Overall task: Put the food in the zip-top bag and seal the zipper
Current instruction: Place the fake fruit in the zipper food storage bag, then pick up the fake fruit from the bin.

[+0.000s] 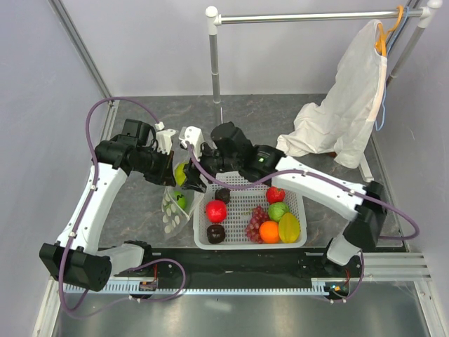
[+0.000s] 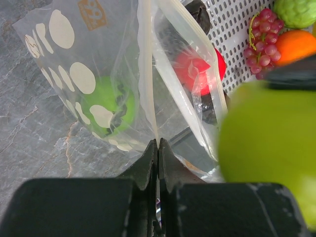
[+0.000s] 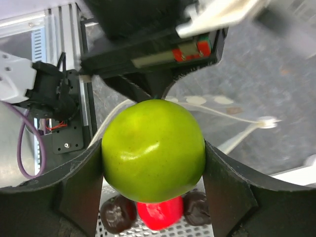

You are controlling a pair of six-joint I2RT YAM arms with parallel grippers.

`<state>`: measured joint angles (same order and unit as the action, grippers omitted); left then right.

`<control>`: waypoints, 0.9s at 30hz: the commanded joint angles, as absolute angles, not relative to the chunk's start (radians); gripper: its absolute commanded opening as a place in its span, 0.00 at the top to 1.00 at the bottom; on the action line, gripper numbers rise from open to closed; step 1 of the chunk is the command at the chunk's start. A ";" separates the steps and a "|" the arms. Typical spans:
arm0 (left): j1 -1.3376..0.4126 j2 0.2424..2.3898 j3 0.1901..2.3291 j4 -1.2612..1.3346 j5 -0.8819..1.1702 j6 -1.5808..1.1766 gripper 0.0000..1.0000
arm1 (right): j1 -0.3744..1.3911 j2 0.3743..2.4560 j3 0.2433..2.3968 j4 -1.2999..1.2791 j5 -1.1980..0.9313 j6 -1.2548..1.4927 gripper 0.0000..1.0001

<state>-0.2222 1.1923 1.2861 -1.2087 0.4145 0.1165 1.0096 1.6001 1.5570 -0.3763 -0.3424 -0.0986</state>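
Note:
My left gripper is shut on the rim of the zip-top bag, a clear pouch with white dots that hangs open below it. Its whitish zipper runs up from the jaws. One round green fruit lies inside the bag. My right gripper is shut on a green apple, both fingers against its sides, just over the bag's mouth and next to the left gripper. A red apple and dark brown pieces lie in the white basket.
The basket also holds grapes, an orange, a yellow fruit, a bumpy green fruit and a red one. A white garment hangs from the rack at the back right.

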 commanded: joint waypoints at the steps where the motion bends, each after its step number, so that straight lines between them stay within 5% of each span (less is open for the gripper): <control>1: -0.227 1.181 1.290 -1.189 0.442 0.104 0.98 | 1.008 1.690 1.574 -0.292 -0.336 0.035 0.67; 5: -0.227 1.181 1.290 -1.189 0.446 0.103 0.98 | 1.005 1.707 1.519 -0.191 -0.325 0.089 0.57; 8: -0.226 1.183 1.290 -1.190 0.443 0.104 0.98 | 1.005 1.710 1.514 -0.163 -0.357 0.140 0.16; 10: -0.227 1.180 1.292 -1.190 0.440 0.103 0.98 | 1.005 1.703 1.540 -0.196 -0.351 0.143 0.03; 18: -0.226 1.181 1.295 -1.190 0.442 0.103 0.98 | 0.944 1.508 1.536 -0.491 -0.328 0.008 0.02; 27: -0.225 1.186 1.298 -1.192 0.442 0.103 0.98 | 0.873 1.346 1.445 -1.092 -0.206 -0.498 0.02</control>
